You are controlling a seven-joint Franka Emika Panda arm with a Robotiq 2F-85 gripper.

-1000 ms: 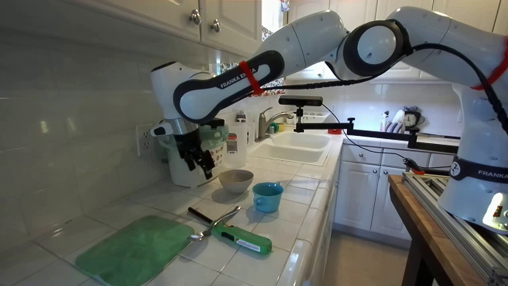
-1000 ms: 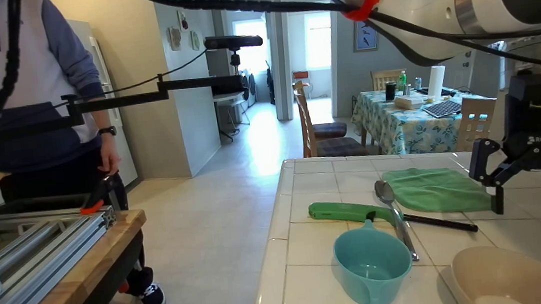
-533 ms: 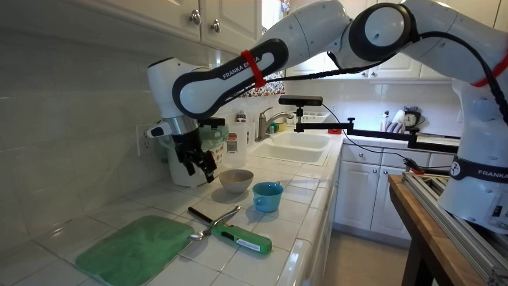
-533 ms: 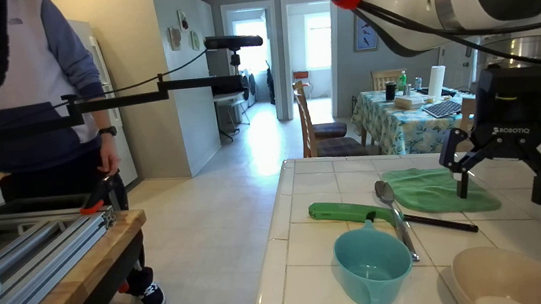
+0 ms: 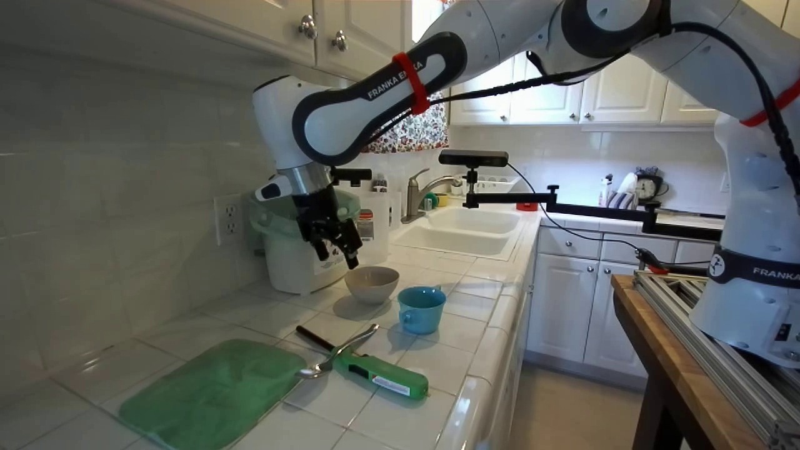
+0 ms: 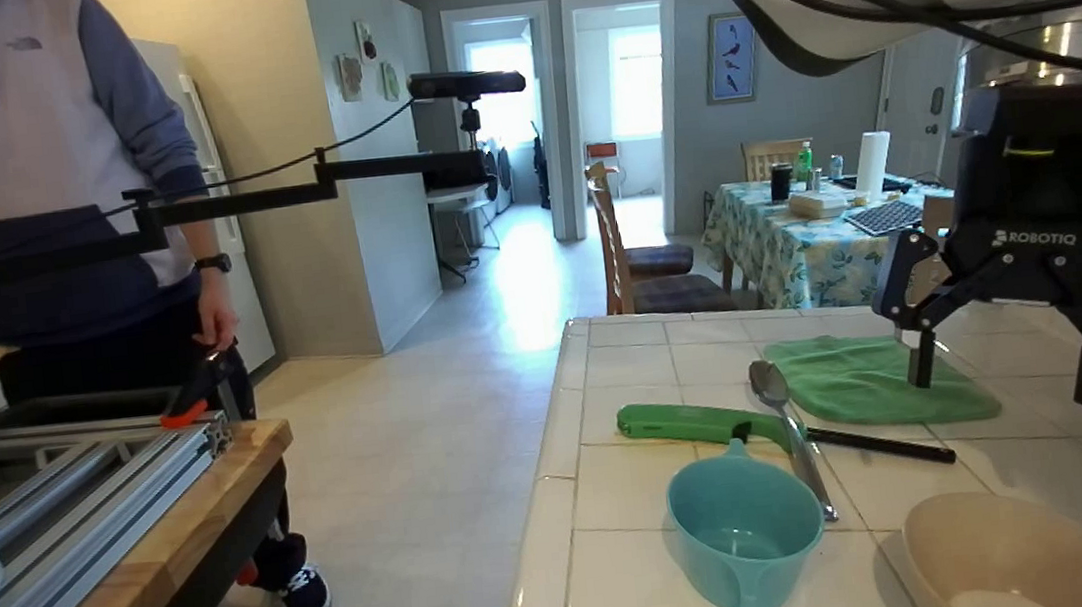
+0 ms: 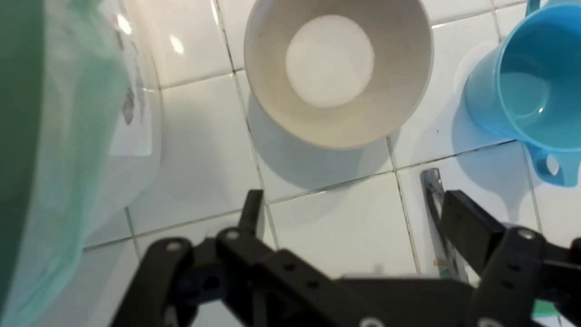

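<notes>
My gripper (image 5: 337, 255) hangs in the air with its jaws wide apart and nothing between them. Nearest to it is a beige bowl (image 5: 372, 285), just below and beside the fingers, not touched. In the wrist view the bowl (image 7: 338, 122) sits ahead of the fingertips, its inside empty. A blue cup (image 7: 485, 100) with handles stands beside the bowl. The end of a metal spoon (image 7: 433, 190) shows near the right finger. In an exterior view the spoon (image 6: 798, 447) lies across a green lighter (image 6: 684, 422) with a black stem, near a green cloth (image 6: 860, 375).
A white bin (image 5: 294, 269) with a green top stands against the wall close behind the gripper; its green side (image 7: 68, 136) fills the wrist view's left. A sink (image 5: 469, 228) lies beyond, cabinets (image 5: 250, 31) overhead. A camera on an arm (image 6: 468, 83) and a person (image 6: 57, 193) are nearby.
The arm has risen, and the gripper has shifted toward the bowl's side in an exterior view. Its jaws stay open throughout. Bowl, cup, spoon, lighter and cloth have not moved.
</notes>
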